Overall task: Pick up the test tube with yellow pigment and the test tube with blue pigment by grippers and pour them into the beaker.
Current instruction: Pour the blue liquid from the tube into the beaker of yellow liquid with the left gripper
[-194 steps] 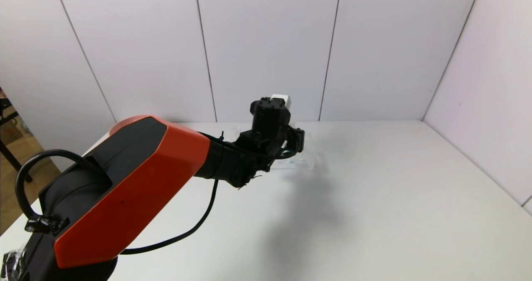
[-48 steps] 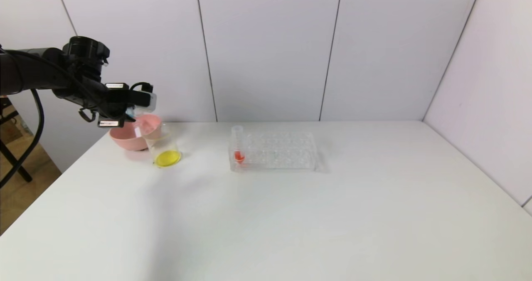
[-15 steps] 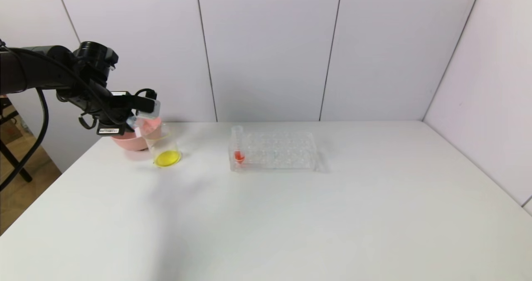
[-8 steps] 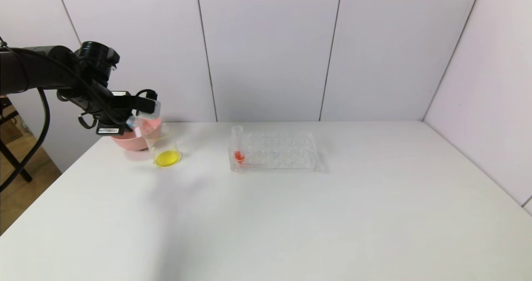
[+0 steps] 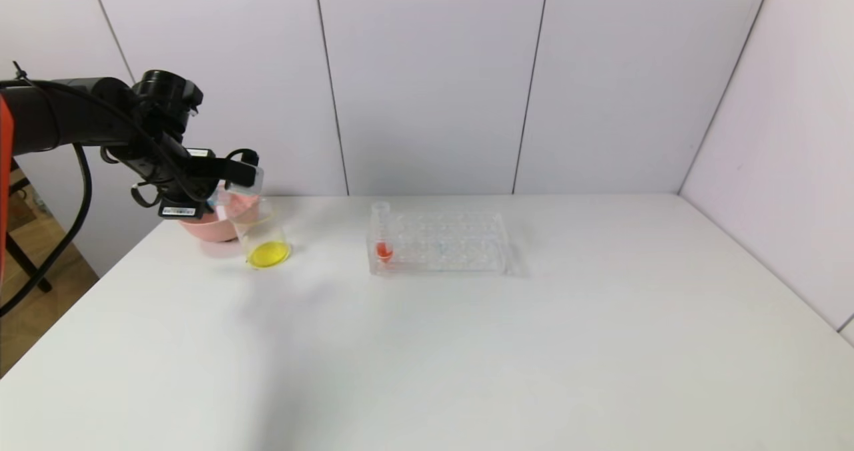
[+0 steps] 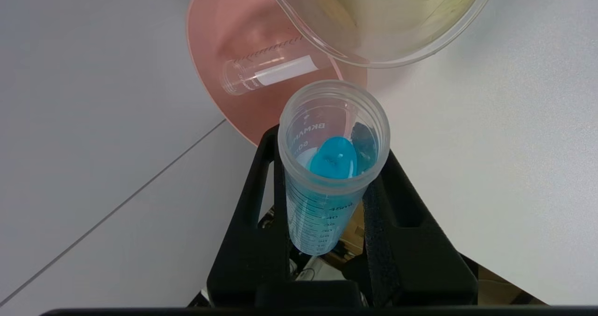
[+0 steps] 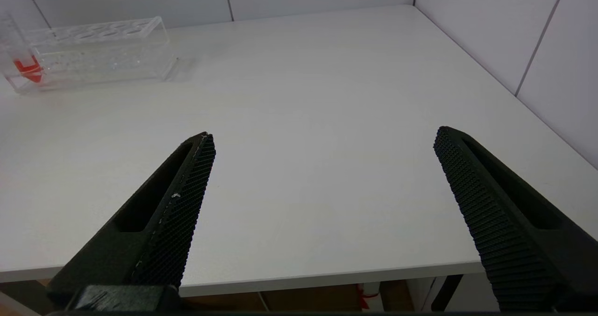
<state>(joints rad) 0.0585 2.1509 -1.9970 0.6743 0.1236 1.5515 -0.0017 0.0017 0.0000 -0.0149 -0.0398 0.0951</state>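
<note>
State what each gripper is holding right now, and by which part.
The left gripper grips the test tube with blue pigment around its graduated body, below the open mouth, near the beaker. The right gripper stands open and holds nothing.

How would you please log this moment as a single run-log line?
left gripper: shut on blue test tube, tilted beside beaker | right gripper: open, idle | beaker: yellow liquid

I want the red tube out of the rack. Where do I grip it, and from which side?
Take the red tube by the bare neck above the rack, under its rim: it stands upright in the left end hole, so only that part is free. Probably come level from the front with the open right gripper, then lift straight up.
</note>
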